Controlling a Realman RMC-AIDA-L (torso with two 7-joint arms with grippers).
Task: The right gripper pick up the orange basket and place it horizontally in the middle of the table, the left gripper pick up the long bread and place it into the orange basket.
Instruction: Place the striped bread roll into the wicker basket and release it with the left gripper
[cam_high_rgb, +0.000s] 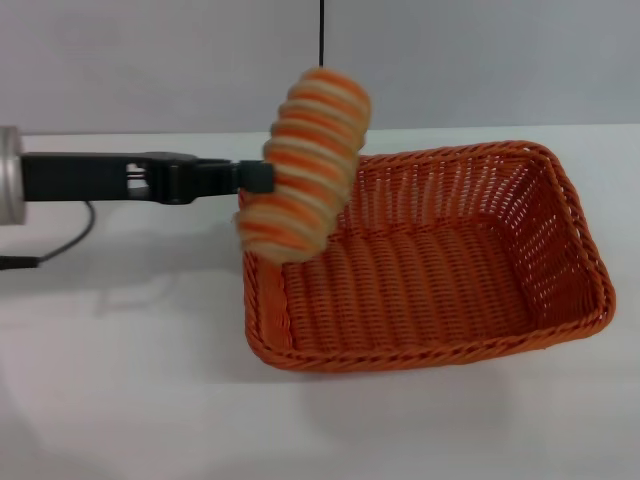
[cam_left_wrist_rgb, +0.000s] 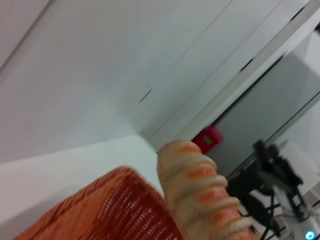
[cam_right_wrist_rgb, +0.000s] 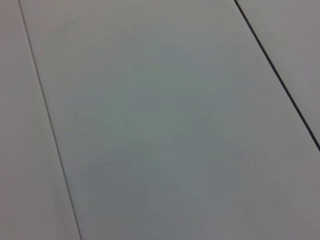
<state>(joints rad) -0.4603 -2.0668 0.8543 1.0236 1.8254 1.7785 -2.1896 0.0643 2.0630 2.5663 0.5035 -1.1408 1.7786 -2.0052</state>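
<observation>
White desk (cam_high_rgb: 120, 400): left claw (cam_high_rgb: 262, 177) clenched on striped orange-tan long bread (cam_high_rgb: 305, 165) over big woven orange basket's (cam_high_rgb: 560, 310) left rim; early release w/o moving right could drop it outside.

The left arm reaches in level from the 9 o'clock edge of the head view, pointing toward 3 o'clock. Its silver cuff sits at the edge, then a long black bar with a thicker black block partway along. A thin black cable droops from the arm near 9 o'clock. The left tool (cam_high_rgb: 262, 177) ends at the side of the long bread (cam_high_rgb: 305, 165), which hangs clear in the air at its tip, so the tool is closed on it. The right arm and right tool appear only in the left wrist view, at the lower right.
</observation>
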